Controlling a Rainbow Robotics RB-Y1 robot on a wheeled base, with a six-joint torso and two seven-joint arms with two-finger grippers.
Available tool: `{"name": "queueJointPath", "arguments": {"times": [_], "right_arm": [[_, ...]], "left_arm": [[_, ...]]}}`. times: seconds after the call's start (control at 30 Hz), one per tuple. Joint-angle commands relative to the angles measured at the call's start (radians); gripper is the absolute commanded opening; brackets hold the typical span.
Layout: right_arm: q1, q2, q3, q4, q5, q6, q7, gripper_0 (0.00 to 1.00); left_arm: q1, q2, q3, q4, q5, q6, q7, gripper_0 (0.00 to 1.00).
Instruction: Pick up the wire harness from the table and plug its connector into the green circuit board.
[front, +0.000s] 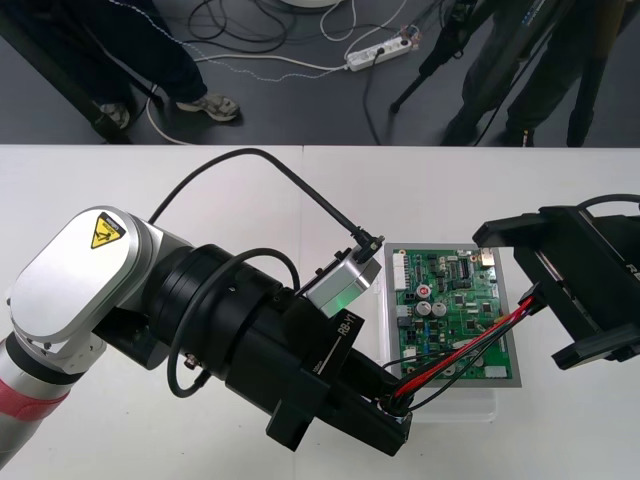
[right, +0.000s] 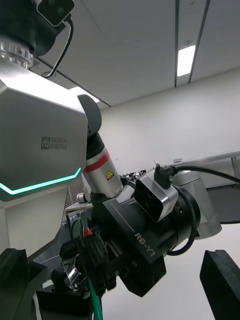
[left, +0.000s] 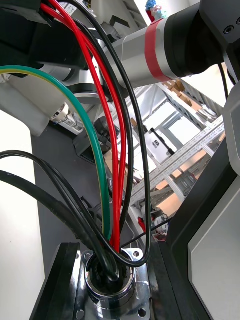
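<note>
The green circuit board (front: 450, 300) lies on its white base (front: 462, 402) right of the table's middle. My left gripper (front: 395, 410) hovers at the board's near left corner, shut on the harness's round metal socket (left: 110, 292), whose flange sits between the fingers (left: 55, 285). The red, black and green wires (front: 470, 345) rise from it across the board's near half towards my right gripper (front: 520, 298). That gripper stands open at the board's right edge, its fingers (right: 220, 280) far apart. The wires' far end reaches in between them and the plug is visible.
My left arm's bulky silver and black links (front: 150, 300) span the table's left front. Its wrist camera (front: 345, 285) and cable (front: 280, 175) stand just left of the board. The table's far edge (front: 300, 147) borders dark floor.
</note>
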Motion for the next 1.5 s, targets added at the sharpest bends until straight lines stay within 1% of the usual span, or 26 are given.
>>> {"name": "queueJointPath", "arguments": {"times": [0.03,0.17,1.17,1.2,1.23,1.27,1.3,1.4,1.47,1.5], "right_arm": [[0.008,0.01,0.007,-0.04,-0.054,-0.008,-0.088,1.0],[0.008,0.013,0.007,-0.041,-0.076,-0.008,-0.122,1.0],[0.025,0.013,0.004,-0.03,-0.054,-0.008,-0.117,1.0],[0.025,0.013,0.004,-0.035,-0.053,-0.008,-0.114,0.55],[0.025,0.014,0.004,-0.04,-0.053,-0.008,-0.113,0.44],[0.026,0.019,0.004,-0.047,-0.053,-0.008,-0.11,0.28],[0.026,0.025,0.003,-0.058,-0.053,-0.008,-0.108,0.19],[0.026,0.054,-0.01,-0.057,-0.04,-0.008,-0.108,0.03],[0.026,0.071,-0.031,-0.053,-0.016,-0.008,-0.108,0.0],[0.026,0.082,-0.047,-0.053,-0.004,-0.008,-0.116,0.0]], "left_arm": [[-0.036,-0.015,-0.018,-0.007,0.012,0.047,0.024,0.0],[-0.036,-0.015,-0.018,-0.007,0.012,0.047,0.024,0.0],[-0.036,-0.016,-0.018,-0.007,0.006,0.049,0.024,0.0],[-0.036,-0.015,-0.018,-0.007,0.006,0.049,0.024,0.0],[-0.036,-0.015,-0.018,-0.005,0.006,0.049,0.024,0.0],[-0.036,-0.015,-0.018,-0.007,0.006,0.049,0.024,0.0],[-0.036,-0.016,-0.018,-0.007,0.006,0.049,0.024,0.0],[-0.036,-0.016,-0.018,-0.007,0.006,0.049,0.024,0.0],[-0.038,-0.015,-0.018,-0.007,0.006,0.049,0.024,0.0],[-0.036,-0.016,-0.018,-0.007,0.006,0.049,0.024,0.0]]}}
